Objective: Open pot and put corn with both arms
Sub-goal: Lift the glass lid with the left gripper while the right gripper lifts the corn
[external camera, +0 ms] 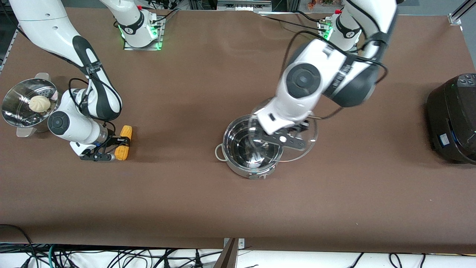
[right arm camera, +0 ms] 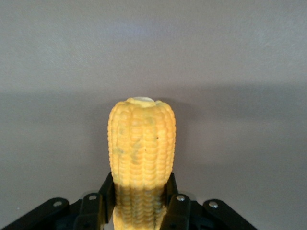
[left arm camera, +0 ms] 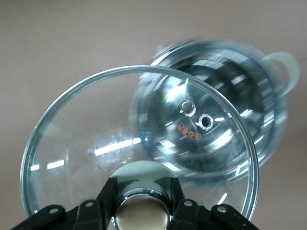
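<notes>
Your left gripper point(left arm camera: 142, 203) has its black fingers point(left arm camera: 106, 196) clenched on the round metal knob of the clear glass lid point(external camera: 297, 143), which it holds tilted in the air above the open shiny round stainless-steel pot point(external camera: 250, 149), partly off toward the left arm's end. Your right gripper point(right arm camera: 139, 201) is clamped on the yellow-orange corn cob point(external camera: 124, 147), low at the brown table point(external camera: 208, 197), beside the steel steamer pot point(external camera: 22, 108) holding a round white bun point(external camera: 39, 103).

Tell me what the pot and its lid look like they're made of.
The pot looks like polished stainless steel: its inside mirrors light in bright streaks. The lid, held by its knob in the left end effector, appears to be clear glass with a metal rim; the pot shows through it.
</notes>
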`<state>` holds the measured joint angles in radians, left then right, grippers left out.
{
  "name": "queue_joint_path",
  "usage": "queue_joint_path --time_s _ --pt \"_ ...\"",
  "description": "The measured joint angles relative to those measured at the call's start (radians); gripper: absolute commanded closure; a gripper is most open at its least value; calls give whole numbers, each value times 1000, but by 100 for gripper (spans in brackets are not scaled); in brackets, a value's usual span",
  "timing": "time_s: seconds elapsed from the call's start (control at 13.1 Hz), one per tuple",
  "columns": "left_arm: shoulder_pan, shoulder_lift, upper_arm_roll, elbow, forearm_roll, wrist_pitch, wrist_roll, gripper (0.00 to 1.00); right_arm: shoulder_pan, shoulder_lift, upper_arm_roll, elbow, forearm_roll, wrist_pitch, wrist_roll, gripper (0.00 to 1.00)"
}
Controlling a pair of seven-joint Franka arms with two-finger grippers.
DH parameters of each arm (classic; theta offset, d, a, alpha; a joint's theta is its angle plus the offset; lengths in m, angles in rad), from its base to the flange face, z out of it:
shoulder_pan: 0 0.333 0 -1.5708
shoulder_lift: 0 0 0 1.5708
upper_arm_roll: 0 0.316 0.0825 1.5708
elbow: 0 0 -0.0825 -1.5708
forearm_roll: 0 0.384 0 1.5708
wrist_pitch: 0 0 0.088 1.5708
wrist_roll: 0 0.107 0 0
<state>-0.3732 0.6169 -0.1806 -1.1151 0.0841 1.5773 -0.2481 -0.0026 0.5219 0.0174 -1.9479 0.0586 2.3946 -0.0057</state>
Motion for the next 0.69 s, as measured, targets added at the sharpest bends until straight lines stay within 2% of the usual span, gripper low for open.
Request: queue_joint_path --time_s 0.15,0.38,0.53,0.69 --pt "112 -10 0 -57 0 -20 180 78 1 -36 3 19 0 -51 0 100" --pt "265 -24 0 -167 -1 -11 421 78 2 -120 36 144 8 -303 18 100" --pt "336 -30 -2 -254 -1 29 528 77 5 -157 96 292 15 -503 119 100" --pt "374 -48 -4 -387 -1 135 568 76 24 -164 174 431 18 -602 267 100"
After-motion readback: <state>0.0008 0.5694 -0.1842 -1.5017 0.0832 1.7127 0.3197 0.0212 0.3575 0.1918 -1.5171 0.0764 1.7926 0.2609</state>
